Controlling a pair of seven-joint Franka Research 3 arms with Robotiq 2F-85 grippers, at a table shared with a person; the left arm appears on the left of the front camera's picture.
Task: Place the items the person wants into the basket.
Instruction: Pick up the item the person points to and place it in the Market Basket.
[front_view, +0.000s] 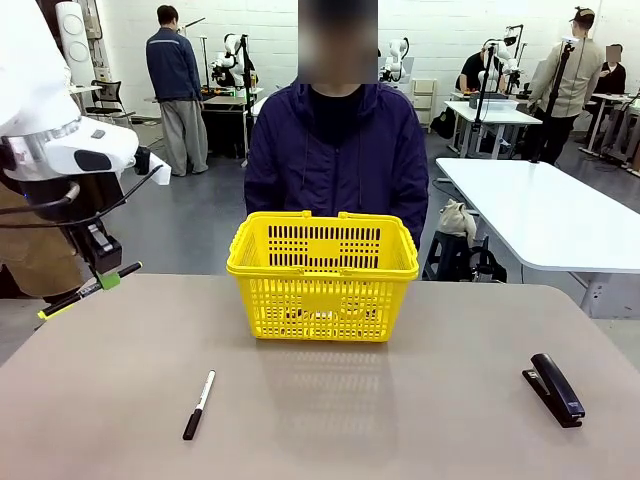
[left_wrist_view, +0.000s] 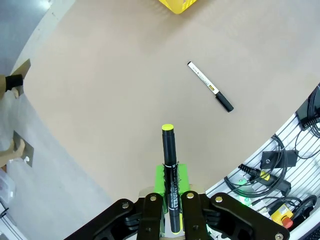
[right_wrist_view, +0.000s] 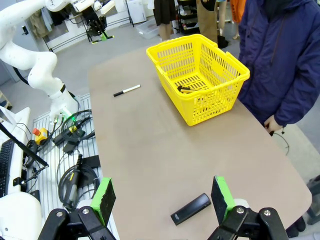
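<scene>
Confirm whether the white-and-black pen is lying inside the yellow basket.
No. In the front view the white-and-black pen lies on the bare table, apart from the basket and nearer the robot.

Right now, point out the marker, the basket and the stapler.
marker (left_wrist_view: 169, 165): left wrist view, mid-barrel above the jaws.
basket (front_view: 322, 272): front view, near rim.
stapler (front_view: 556, 387): front view, middle of its top.

We are in a robotics lab: behind the person in the dark navy-purple zip jacket (front_view: 337, 150) stand long white worktables (front_view: 545, 215), with people working at further tables, while black power cables and a red emergency-stop button (left_wrist_view: 283, 218) lie beside our rounded beige table (front_view: 330, 410)
</scene>
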